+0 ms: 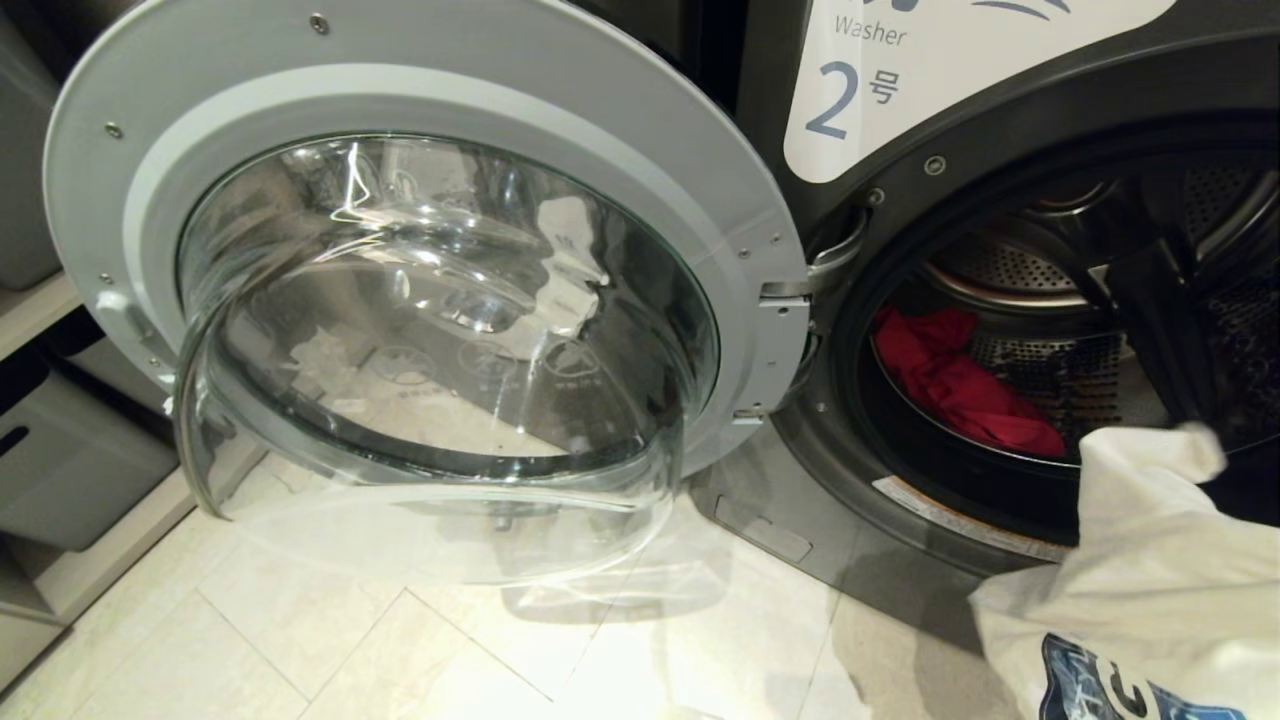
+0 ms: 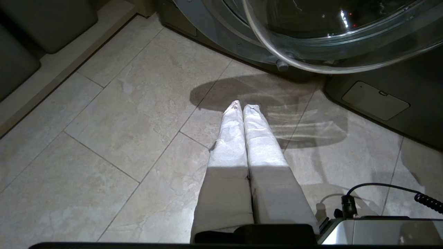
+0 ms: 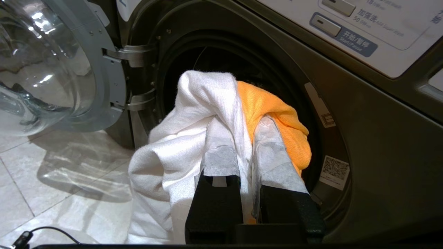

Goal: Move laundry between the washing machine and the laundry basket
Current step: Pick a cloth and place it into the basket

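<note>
The washing machine (image 1: 860,100) marked 2 stands with its round glass door (image 1: 130,180) swung wide to the left. A red garment (image 1: 960,385) lies inside the drum. Right before the drum mouth, my right gripper (image 3: 244,121) is shut on laundry: a white garment (image 3: 173,148) and a yellow-orange one (image 3: 277,114) are pinched together between its white-wrapped fingers (image 3: 221,152). In the head view the white garment (image 1: 1150,580) hangs at the lower right, showing a blue print. My left gripper (image 2: 242,105) is shut and empty, low over the floor tiles. The laundry basket is out of view.
The open door (image 2: 328,34) overhangs the tiled floor (image 1: 400,640) in front of the left arm. Grey bins on a low shelf (image 1: 70,470) stand at the far left. The machine's control panel (image 3: 363,20) is above the drum opening.
</note>
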`<state>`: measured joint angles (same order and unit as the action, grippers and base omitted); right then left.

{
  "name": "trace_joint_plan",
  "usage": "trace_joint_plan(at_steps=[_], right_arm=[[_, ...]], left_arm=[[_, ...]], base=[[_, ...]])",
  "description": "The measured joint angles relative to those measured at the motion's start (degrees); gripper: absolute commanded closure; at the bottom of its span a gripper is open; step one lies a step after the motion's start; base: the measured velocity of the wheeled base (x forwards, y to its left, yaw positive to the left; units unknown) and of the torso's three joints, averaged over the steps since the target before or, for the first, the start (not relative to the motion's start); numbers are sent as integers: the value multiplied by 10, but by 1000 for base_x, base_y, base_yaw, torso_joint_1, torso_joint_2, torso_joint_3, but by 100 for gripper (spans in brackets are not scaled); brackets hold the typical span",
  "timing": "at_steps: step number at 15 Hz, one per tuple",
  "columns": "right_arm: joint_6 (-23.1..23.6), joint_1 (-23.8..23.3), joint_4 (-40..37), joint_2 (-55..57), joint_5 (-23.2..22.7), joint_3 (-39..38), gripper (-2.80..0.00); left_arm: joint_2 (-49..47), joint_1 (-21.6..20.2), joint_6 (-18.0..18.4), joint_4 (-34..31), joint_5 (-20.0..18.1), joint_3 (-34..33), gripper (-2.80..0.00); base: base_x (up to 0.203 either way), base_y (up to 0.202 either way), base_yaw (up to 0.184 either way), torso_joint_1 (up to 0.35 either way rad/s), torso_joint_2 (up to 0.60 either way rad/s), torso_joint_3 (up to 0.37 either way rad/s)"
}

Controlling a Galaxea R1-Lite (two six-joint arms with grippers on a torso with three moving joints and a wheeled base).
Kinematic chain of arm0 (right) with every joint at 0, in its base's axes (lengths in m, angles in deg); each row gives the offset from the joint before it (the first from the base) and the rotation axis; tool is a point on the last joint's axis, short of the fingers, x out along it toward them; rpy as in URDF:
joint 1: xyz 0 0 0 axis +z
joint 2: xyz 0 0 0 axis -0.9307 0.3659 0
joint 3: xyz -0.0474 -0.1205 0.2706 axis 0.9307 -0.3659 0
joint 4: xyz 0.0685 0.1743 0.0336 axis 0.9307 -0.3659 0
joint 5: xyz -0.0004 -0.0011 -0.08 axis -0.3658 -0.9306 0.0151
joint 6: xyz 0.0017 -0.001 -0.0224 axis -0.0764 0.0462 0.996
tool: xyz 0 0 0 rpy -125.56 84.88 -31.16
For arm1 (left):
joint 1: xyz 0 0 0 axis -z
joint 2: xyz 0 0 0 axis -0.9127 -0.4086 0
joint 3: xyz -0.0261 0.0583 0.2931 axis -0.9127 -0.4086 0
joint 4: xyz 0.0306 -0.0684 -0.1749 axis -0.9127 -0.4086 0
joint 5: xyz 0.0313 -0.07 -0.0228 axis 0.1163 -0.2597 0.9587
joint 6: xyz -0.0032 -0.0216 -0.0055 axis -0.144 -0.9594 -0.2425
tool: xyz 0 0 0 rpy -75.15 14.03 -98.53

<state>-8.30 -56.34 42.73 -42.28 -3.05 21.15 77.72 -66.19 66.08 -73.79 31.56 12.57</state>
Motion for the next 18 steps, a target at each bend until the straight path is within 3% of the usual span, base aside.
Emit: trace_joint_plan(at_steps=[9,18], right_arm=[[-12,-1,-33,21,-3,45,0],[-19,0,-48,20,-4,33,0]], left_arm=[[0,0,0,0,0,0,0],[0,0,0,0,0,0,0]], base=[[0,0,0,0,0,0],[-1,8,-168,1,3,2]])
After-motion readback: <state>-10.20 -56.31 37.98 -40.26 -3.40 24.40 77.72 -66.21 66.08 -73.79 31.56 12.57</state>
